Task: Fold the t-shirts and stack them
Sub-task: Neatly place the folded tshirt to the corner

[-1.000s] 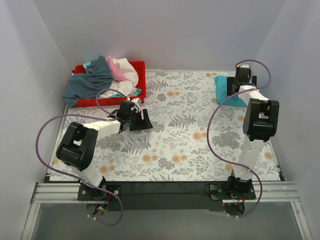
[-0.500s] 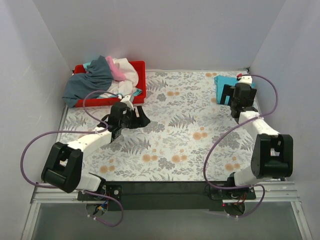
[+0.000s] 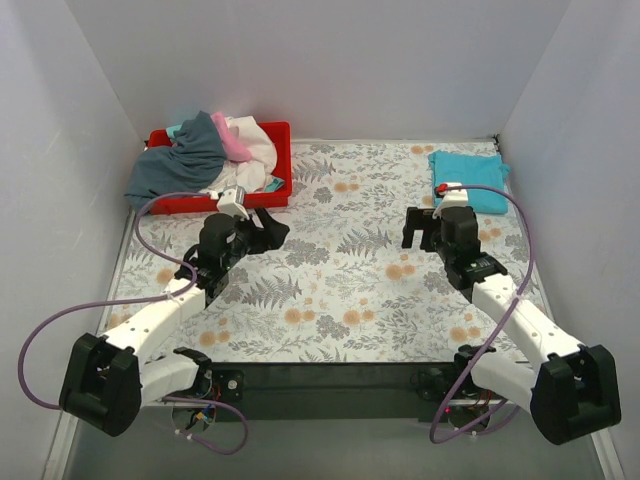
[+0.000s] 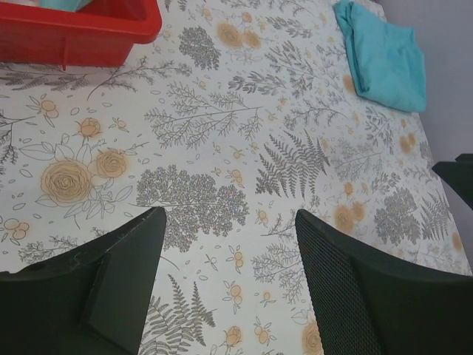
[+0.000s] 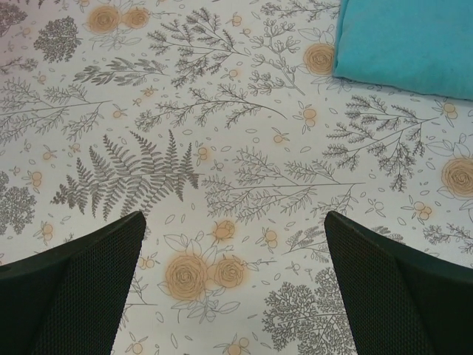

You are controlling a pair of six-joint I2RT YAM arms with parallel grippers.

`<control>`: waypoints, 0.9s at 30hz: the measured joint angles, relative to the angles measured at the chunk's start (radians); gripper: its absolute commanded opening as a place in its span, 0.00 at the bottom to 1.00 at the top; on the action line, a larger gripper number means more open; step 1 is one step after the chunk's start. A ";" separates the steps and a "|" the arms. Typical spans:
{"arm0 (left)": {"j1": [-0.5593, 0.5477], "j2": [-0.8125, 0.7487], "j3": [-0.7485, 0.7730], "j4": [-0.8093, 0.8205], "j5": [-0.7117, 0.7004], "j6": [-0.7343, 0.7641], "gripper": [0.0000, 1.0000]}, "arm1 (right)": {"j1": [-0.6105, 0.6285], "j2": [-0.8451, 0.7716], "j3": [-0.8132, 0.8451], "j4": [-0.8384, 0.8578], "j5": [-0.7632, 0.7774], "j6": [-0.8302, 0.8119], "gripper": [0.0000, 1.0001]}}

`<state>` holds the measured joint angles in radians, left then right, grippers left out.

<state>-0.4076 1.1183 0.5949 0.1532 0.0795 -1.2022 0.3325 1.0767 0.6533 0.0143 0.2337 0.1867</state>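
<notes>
Left hand (image 4: 229, 222): I see its fingers apart with nothing between them, high over the floral table (image 3: 350, 270), just in front of the red tray (image 3: 284, 160).
Right hand (image 5: 233, 218): fingers wide apart and empty, above the table, near the turquoise t-shirt (image 3: 470, 180).
Turquoise t-shirt: folded flat at the table's far right corner.
Other t-shirts (image 3: 205, 150): grey, white and pink, heaped in the red tray, with the grey one spilling over its left rim.

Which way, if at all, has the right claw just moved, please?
Yes: the right claw drew back from the turquoise shirt toward the near edge of the table.
</notes>
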 measured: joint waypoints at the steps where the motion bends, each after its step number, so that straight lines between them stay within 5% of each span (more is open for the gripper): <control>1: 0.000 -0.006 0.000 0.002 -0.010 -0.002 0.66 | 0.000 -0.025 -0.015 -0.006 -0.002 0.002 0.98; 27: 0.000 -0.200 -0.039 -0.011 -0.147 0.012 0.66 | 0.009 -0.136 -0.063 -0.068 -0.030 0.020 0.98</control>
<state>-0.4076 0.9180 0.5560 0.1425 -0.0673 -1.1904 0.3416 0.9409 0.5903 -0.0540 0.2035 0.2066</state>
